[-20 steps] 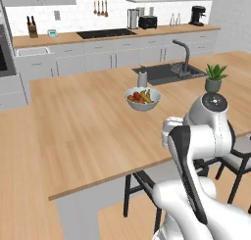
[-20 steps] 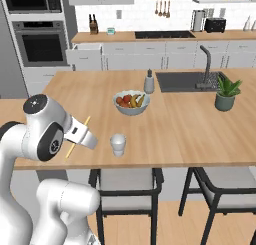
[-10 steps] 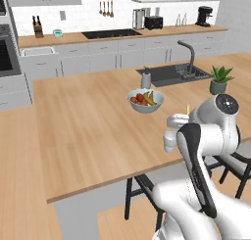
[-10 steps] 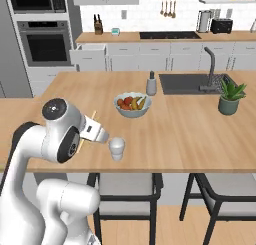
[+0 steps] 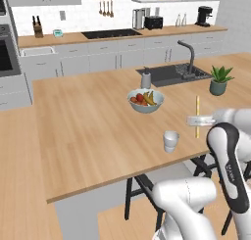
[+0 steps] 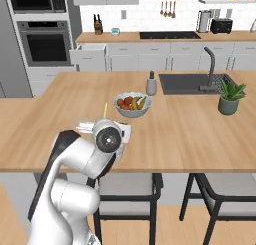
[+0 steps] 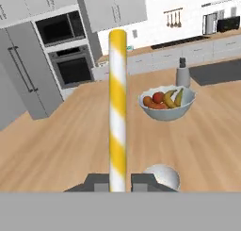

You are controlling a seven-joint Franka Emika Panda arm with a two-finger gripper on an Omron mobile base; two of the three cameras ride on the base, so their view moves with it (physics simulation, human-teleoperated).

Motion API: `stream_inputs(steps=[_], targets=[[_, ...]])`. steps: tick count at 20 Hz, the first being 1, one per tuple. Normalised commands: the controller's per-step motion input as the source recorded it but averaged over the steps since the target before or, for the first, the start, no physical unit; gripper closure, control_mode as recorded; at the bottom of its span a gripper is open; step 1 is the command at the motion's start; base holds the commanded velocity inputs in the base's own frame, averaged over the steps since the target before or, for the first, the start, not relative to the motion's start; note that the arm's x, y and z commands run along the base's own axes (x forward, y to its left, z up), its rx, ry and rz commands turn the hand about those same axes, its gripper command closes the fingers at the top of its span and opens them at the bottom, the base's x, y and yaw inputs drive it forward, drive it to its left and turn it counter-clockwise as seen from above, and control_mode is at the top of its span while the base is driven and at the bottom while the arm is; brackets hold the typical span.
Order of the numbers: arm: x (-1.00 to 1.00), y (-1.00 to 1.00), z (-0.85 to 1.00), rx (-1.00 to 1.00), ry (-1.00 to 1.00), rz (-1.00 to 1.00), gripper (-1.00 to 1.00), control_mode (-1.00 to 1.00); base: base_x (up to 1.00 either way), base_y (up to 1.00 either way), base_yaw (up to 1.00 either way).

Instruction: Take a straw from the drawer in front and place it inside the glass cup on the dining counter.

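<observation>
My gripper point(image 5: 199, 120) is shut on the straw point(image 5: 197, 115), a thin yellow stick held upright above the front edge of the dining counter point(image 5: 88, 131). The glass cup point(image 5: 170, 140) stands on the wooden top just left of the straw, apart from it. In the hand view the yellow-and-white straw point(image 7: 117, 107) rises between the fingertips of the gripper point(image 7: 118, 182), and the cup point(image 7: 163, 176) sits low to its right. From the right base view the straw point(image 6: 105, 110) sticks up behind my arm, which hides most of the cup point(image 6: 127, 133). The drawer point(image 6: 90, 54) stands pulled out on the far cabinet run.
A fruit bowl point(image 5: 145, 100) sits behind the cup, with a grey cylinder point(image 5: 146, 79) beyond it. A sink point(image 5: 171, 75) and a potted plant point(image 5: 219, 81) occupy the right of the island. Dark stools point(image 6: 127, 189) stand under the near edge.
Both base views have shifted, so the base has driven. My arm has swung the upright straw in over the counter's front edge, closer to the cup. The grip has stayed shut.
</observation>
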Motion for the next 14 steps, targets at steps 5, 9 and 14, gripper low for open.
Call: stream_inputs(steps=[5,9,14], targets=[[0.0,-0.12,-0.01,0.04,-0.28,0.42,1.0,-1.0,0.0,0.0,0.0],[0.11,-0.13,0.0,0.08,-0.06,0.43,1.0,-1.0,0.0,0.0,0.0],[0.53,0.0,0.0,0.09,0.0,0.4,1.0,-1.0,0.0,0.0,0.0]])
